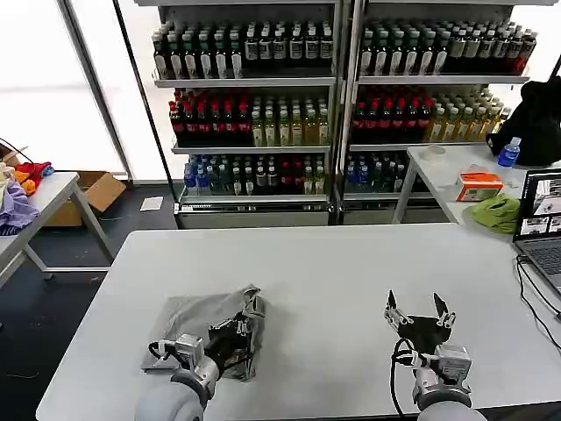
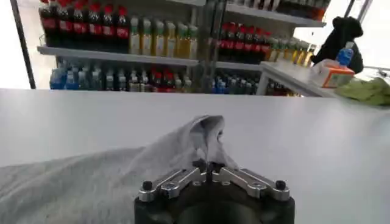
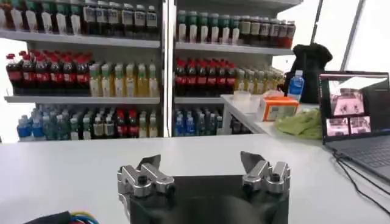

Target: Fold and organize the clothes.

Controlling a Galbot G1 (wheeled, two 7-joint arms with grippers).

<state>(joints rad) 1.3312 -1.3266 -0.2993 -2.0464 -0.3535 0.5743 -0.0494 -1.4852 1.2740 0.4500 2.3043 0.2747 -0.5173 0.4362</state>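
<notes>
Here, head view: one grey shirt [image 1: 206, 320] lies bunched on the white counter [image 1: 351, 272], in its near-left part, close to the near edge and well apart from the left and far edges. Its right-hand side is pulled up into a raised fold.

Left hand [image 1: 235, 336]: at the shirt's near right side, fingers together, clamped on the cloth. Left wrist view confirms it: the hand [image 2: 209, 165] is pinched shut on a peak of grey fabric [image 2: 183, 149] lifted off the counter surface [image 2: 304, 140], with the rest of the shirt trailing away flat.

Right hand [image 1: 419, 317]: near the counter's near edge, right of centre, well apart from the shirt. Fingers spread apart, nothing between them. Right wrist view: hand [image 3: 204, 170] held apart over bare counter [image 3: 73, 170].

Open room: the stretch of counter between the two hands is bare, as is the whole far half. At the right edge a laptop [image 1: 543, 224] sits with dark cables [image 1: 530, 298] running along the surface.

Containers: shelving [image 1: 337, 105] behind holds rows of bottles on three levels. A cardboard box [image 1: 92, 195] stands on the floor at left; contents not visible. The side table at right [image 1: 438, 171] carries an orange box [image 1: 479, 186] and a lime-green cloth [image 1: 496, 213].
</notes>
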